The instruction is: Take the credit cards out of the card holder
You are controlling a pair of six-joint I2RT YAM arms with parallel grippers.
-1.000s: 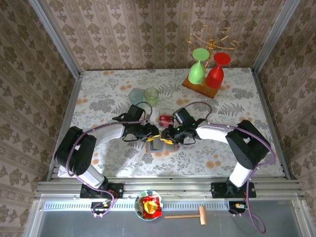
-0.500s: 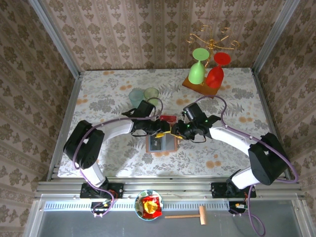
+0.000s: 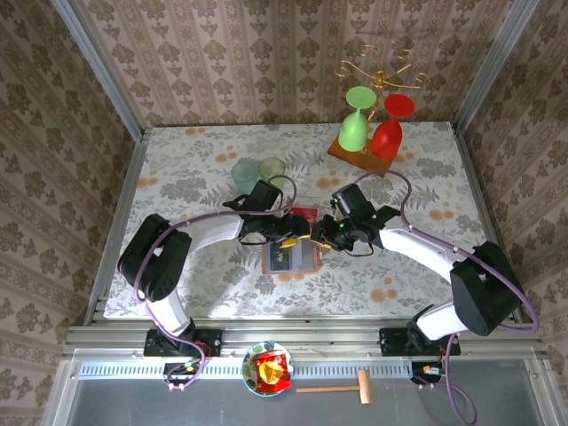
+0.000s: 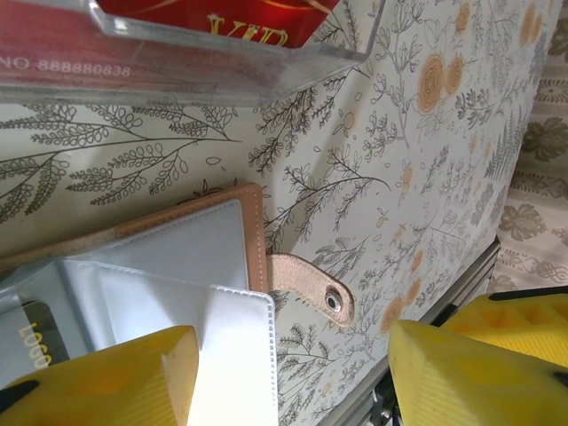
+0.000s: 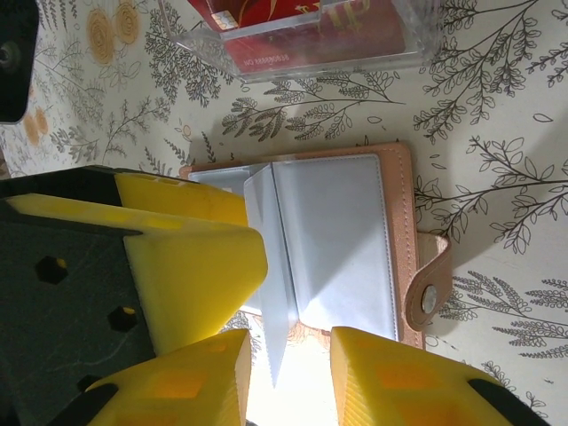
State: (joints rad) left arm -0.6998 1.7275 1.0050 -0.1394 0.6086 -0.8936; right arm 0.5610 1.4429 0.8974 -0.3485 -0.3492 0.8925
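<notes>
Cream floral cloth covers the desk (image 3: 177, 186), and the two arms meet right at its middle, the left arm (image 3: 200, 235) coming in from the left and the right arm (image 3: 426, 244) from the right. Over at the far right, a wooden board (image 3: 355, 160) carries a green goblet (image 3: 355, 124) and a red goblet (image 3: 390, 133), well apart from the action. Two pale cups (image 3: 257, 171) stand side by side just far of the left wrist.

Now the main item: the card holder (image 3: 291, 257) lies open and flat on the cloth just near of both wrists. Its grey-blue inside faces up and tan leather shows as a border. Its long axis runs left to right across the desk. Just far of it, close but with cloth showing between, sits a clear tray (image 5: 355, 62), lying the same way, with red credit cards (image 5: 311, 27) inside, gold lettering on top.

The left jaws stand wide apart, their yellow fingers (image 4: 106, 373) hanging over the holder's edge, gripping nothing. The right jaws are down to a narrow gap, and between their fingers (image 5: 408, 382) a thin grey-blue leaf (image 5: 271, 293) of the holder stands up on edge. Whether it is actually pinched, I cannot tell.

A dark card (image 4: 27, 342) with pale lettering sits tucked in a pocket at the holder's end. The smallest piece is the tan strap tab (image 5: 428, 284) with its metal snap, which curls up off the cloth from the leather edge.
</notes>
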